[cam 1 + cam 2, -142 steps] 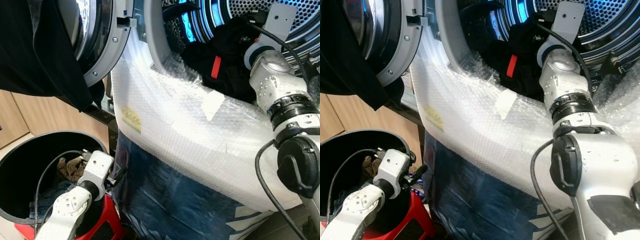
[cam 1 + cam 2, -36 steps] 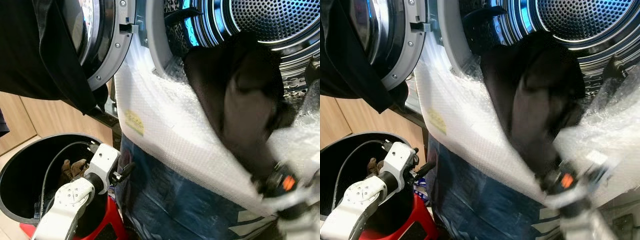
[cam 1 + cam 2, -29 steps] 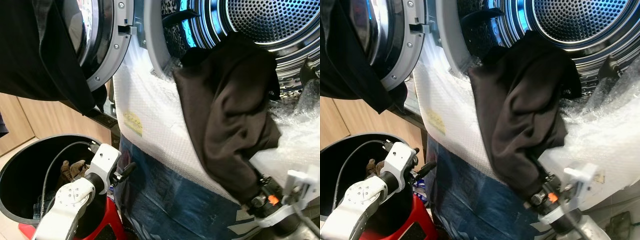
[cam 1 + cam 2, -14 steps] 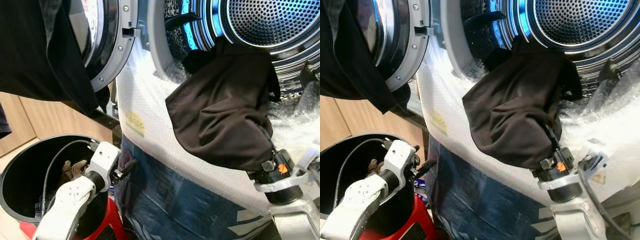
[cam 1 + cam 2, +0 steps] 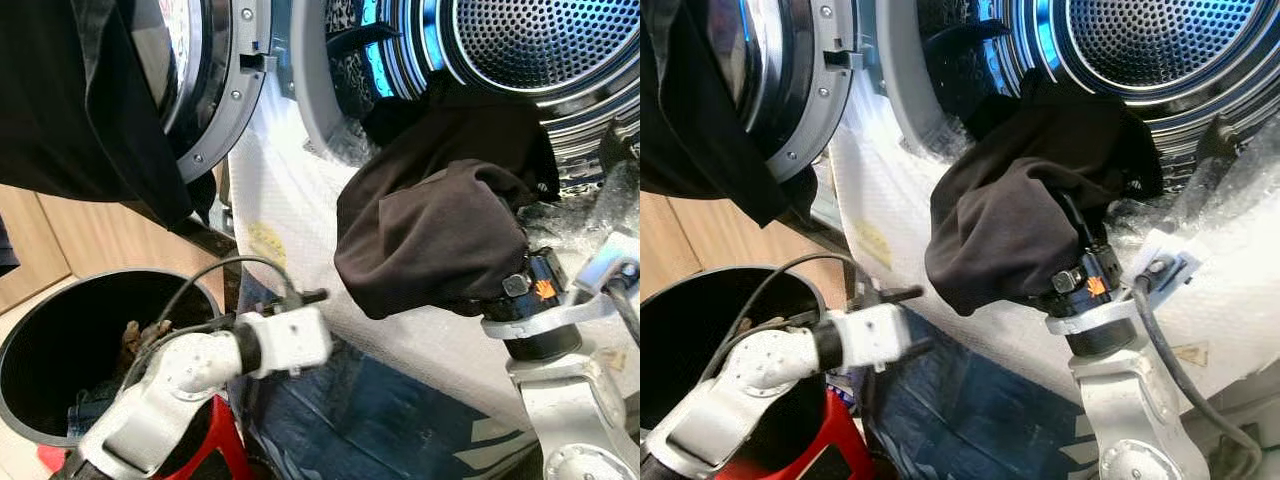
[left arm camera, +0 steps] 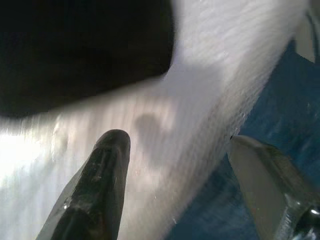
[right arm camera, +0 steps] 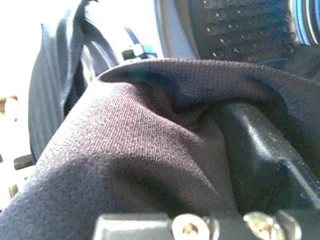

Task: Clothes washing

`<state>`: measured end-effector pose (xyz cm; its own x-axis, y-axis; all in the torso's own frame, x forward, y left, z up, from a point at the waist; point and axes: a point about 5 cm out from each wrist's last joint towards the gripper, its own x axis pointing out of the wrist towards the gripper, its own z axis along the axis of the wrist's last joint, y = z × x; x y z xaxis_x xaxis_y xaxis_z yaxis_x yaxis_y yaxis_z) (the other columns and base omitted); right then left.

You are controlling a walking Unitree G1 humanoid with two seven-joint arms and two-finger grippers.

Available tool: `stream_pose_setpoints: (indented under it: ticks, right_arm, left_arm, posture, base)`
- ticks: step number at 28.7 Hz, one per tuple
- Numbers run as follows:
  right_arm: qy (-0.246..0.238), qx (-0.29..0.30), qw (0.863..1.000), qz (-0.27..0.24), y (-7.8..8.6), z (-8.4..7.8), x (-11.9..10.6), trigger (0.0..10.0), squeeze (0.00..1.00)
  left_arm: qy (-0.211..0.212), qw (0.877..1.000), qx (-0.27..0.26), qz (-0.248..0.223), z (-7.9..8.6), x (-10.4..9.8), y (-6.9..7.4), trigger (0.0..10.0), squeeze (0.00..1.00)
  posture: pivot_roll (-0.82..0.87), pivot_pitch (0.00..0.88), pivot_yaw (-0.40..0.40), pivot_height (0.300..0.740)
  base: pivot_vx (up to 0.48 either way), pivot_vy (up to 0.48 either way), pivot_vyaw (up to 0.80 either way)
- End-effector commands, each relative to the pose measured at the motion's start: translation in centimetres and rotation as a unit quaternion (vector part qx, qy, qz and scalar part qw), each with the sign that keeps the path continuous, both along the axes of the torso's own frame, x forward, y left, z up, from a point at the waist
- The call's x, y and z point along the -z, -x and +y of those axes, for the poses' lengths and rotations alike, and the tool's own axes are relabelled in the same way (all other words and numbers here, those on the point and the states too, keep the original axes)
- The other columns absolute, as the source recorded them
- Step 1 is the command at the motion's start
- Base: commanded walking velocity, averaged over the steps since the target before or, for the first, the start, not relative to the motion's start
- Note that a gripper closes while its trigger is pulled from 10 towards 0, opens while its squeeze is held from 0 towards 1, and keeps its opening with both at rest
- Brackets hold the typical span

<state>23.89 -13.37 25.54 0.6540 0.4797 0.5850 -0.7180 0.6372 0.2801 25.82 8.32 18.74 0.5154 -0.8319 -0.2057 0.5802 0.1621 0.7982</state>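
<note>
Black garment (image 5: 430,235) drapes over right claw (image 7: 250,150), hiding bubble wrap (image 5: 290,200).

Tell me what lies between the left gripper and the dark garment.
Bubble wrap over the washer's front, seen in the eye views, separates left gripper from dark garment.

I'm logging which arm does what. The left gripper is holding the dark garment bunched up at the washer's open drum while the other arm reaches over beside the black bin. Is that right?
Not quite: the right gripper holds the dark garment at the washer drum, as both eye views show. The left gripper is the one reaching beside the black bin, open and empty.
</note>
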Motion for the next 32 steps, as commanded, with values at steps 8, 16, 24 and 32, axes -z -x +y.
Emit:
stream_pose_setpoints:
  ticks: [8, 16, 24, 32]
  right_arm:
    - [0.012, -0.003, 1.000, -0.009, -0.7, 0.2, -0.3, 10.0, 0.00]
    - [0.004, -0.018, 1.000, -0.011, -0.7, 0.4, -0.4, 10.0, 0.00]
    - [0.000, -0.008, 1.000, -0.007, -1.7, 0.4, -0.4, 10.0, 0.00]
    - [-0.007, -0.019, 1.000, -0.005, -2.3, 0.5, -0.5, 10.0, 0.00]
  left_arm:
    - [-0.028, 0.990, 0.078, -0.116, -2.4, -0.7, 2.0, 10.0, 0.00]
    - [0.124, 0.972, 0.028, -0.196, -2.8, -4.3, 1.5, 10.0, 0.00]
    - [0.152, 0.986, 0.050, -0.043, -3.4, -3.3, 1.8, 10.0, 0.00]
    - [0.172, 0.954, 0.110, 0.220, -1.7, -3.3, 4.1, 10.0, 0.00]
  posture:
    - [0.14, 0.021, -0.133, 0.740]
    - [0.15, 0.029, -0.139, 0.740]
    - [0.15, 0.031, -0.150, 0.740]
    - [0.17, 0.037, -0.165, 0.740]
  base:
    - [0.000, 0.000, 0.00]
    - [0.000, 0.000, 0.00]
    - [0.000, 0.000, 0.00]
    - [0.000, 0.000, 0.00]
